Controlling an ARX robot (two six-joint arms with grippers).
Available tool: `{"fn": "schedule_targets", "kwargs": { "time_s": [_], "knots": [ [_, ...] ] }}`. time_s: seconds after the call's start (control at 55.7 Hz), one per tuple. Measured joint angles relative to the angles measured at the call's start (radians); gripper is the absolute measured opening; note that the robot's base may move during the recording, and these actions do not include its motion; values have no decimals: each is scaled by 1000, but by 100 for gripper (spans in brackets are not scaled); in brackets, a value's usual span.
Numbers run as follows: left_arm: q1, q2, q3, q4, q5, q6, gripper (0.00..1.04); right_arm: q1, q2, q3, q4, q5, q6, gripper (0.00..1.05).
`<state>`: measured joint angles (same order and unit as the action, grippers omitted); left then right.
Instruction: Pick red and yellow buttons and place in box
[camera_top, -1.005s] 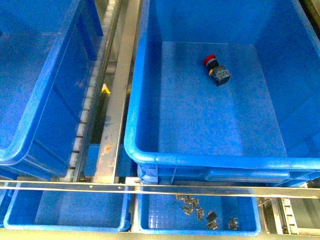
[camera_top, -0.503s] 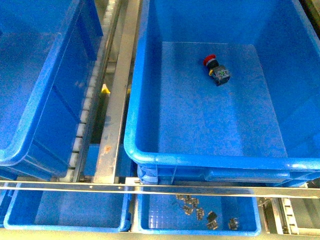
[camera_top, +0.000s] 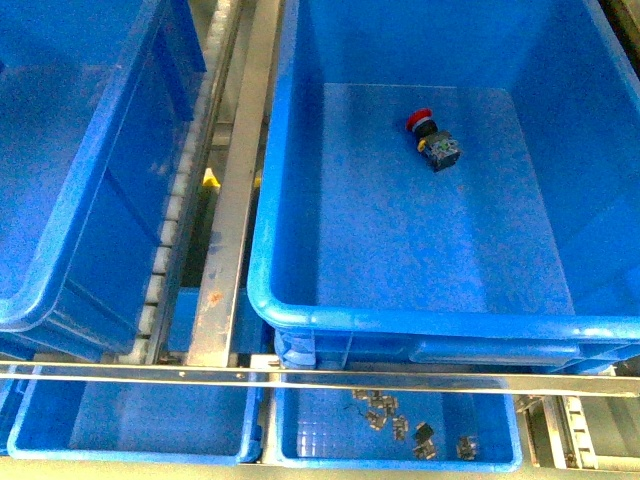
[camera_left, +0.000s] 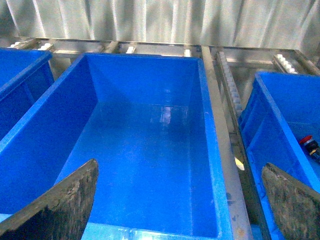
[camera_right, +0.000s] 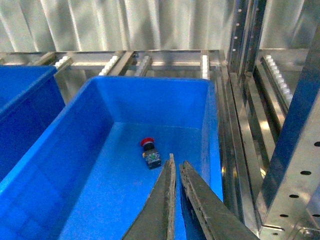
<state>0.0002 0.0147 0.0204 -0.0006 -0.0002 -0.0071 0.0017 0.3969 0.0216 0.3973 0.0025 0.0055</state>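
Lying on its side, a red button (camera_top: 432, 139) is pictured on the floor of the box (camera_top: 400, 320), toward the far end and clear of every wall. Its red cap is turned toward the far left, and its black-and-grey body toward the near right. A pale patch is seen on the body, but any writing on it is too small to be read.

The right gripper (camera_right: 176, 160) is held above the box's near half, short of the button and well apart from it. Its two dark fingers (camera_right: 162, 210) are pressed almost together, with only a thin slit between them and nothing pinched.

The left gripper (camera_left: 179, 165) is held over the near end of a second large blue crate (camera_left: 150, 150), which is set beside the box on its left. Its worn fingers (camera_left: 65, 205) are spread wide apart, and nothing is held between them. The button is glimpsed at the edge of that wrist view.

The two crates are separated by a metal rail (camera_top: 235, 200). Below the box's near rim, small metal parts (camera_top: 400, 425) are gathered in a shallow blue tray (camera_top: 300, 440), and another shallow tray (camera_top: 150, 420) is seen beside it.
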Motion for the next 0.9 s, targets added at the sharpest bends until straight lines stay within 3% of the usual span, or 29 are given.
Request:
{"fn": "schedule_targets", "kwargs": {
  "time_s": [0.646, 0.736, 0.897],
  "knots": [
    [0, 0, 0, 0, 0, 0, 97, 0, -220, 0, -219, 0, 0, 4],
    [0, 0, 0, 0, 0, 0, 97, 0, -343, 0, -376, 0, 0, 4],
    [0, 0, 0, 0, 0, 0, 97, 0, -394, 0, -393, 0, 0, 4]
  ]
}}
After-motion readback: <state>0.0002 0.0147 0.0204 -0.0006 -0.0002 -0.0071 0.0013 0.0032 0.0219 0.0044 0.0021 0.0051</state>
